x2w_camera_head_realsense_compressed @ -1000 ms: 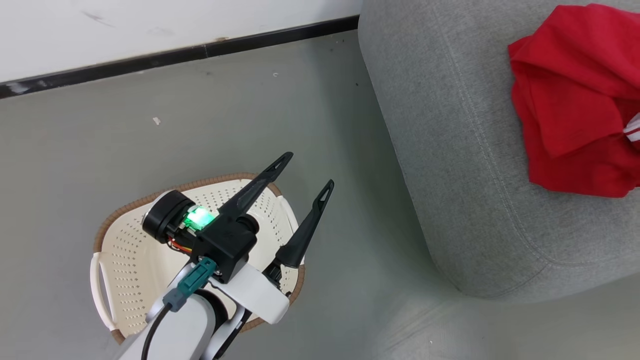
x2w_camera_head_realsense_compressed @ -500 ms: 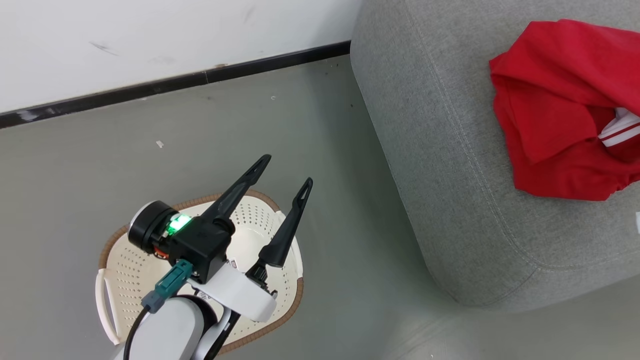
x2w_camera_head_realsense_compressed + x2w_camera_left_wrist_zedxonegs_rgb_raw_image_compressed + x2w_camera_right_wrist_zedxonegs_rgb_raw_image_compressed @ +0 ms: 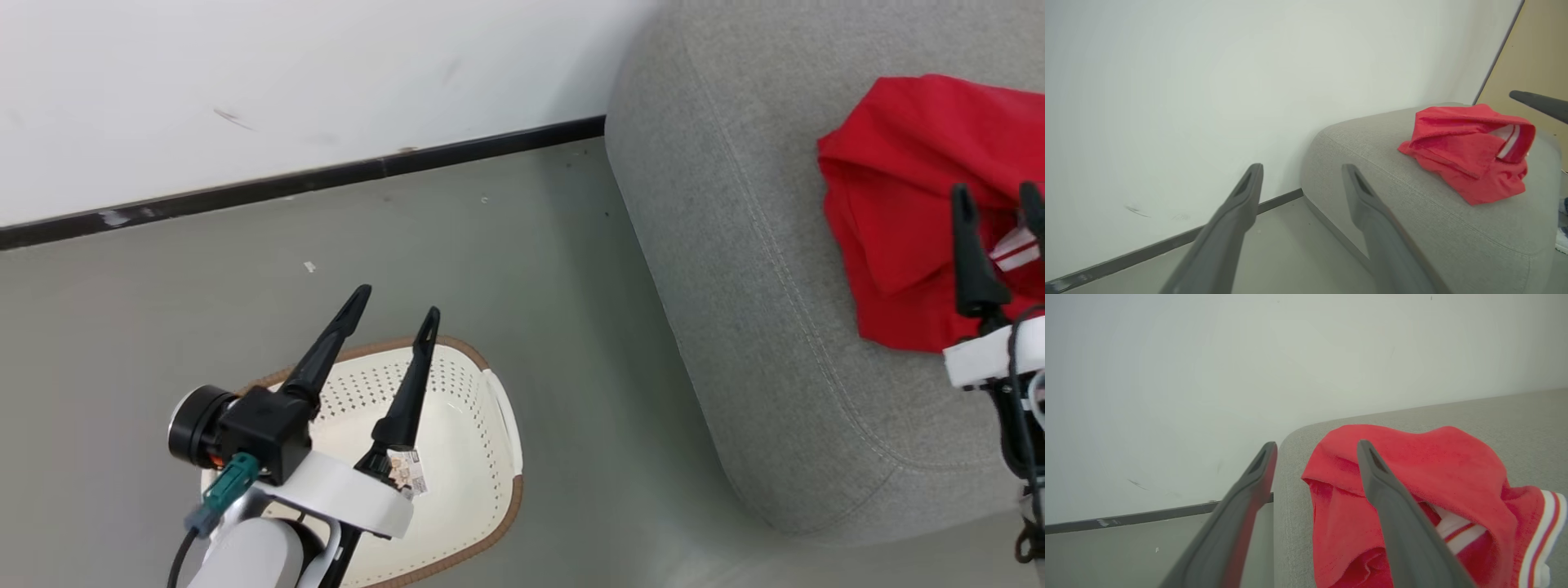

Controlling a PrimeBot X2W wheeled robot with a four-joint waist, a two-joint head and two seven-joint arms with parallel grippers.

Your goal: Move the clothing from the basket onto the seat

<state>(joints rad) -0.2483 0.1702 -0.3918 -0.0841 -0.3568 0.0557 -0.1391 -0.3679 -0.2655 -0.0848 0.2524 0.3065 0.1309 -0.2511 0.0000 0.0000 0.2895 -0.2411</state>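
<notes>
Both pairs of jaws stand wide apart and hold nothing. The left jaws hang above the cream-white perforated plastic basket (image 3: 469,425) with a brown woven-look rim, and their long dark fingers (image 3: 322,363) point toward the white wall (image 3: 326,82). A small paper label (image 3: 406,472) shows inside the basket, next to the base of one finger. The basket stands on the grey floor (image 3: 163,310), apart from the large grey fabric seat (image 3: 735,269). The bright red sports clothing (image 3: 898,204) with white striped trim lies crumpled on the seat, near its rounded end. The right jaws hover over this clothing, dark fingers (image 3: 970,261) in front of the red cloth. Whether they touch it cannot be told.
</notes>
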